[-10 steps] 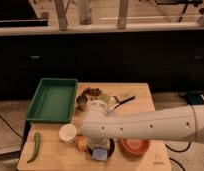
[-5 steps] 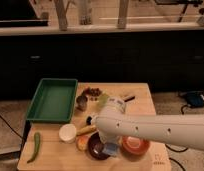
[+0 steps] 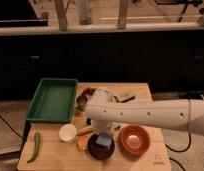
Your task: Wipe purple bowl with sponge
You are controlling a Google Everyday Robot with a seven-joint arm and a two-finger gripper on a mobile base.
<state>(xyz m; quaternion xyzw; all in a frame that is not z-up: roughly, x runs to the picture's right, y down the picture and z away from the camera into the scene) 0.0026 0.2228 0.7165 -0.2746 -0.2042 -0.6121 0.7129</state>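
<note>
The purple bowl point(image 3: 95, 151) is a small, nearly black bowl near the front edge of the wooden table point(image 3: 50, 159), between the white cup and the orange bowl. The sponge point(image 3: 103, 141), a pale blue-grey block, sits in or just over the purple bowl. My gripper point(image 3: 102, 133) points down from the end of the white arm, which reaches in from the right. It is directly above the bowl and holds the sponge by its top. The arm hides the far rim of the bowl.
A green tray point(image 3: 52, 100) stands at the back left. A white cup point(image 3: 68, 133) and a green pepper point(image 3: 35, 147) lie front left. An orange bowl point(image 3: 134, 139) is right of the purple bowl. Orange food pieces point(image 3: 83, 131) lie beside it. More items sit behind the arm.
The arm has shifted right. The sponge has moved with the gripper, staying over the purple bowl.
</note>
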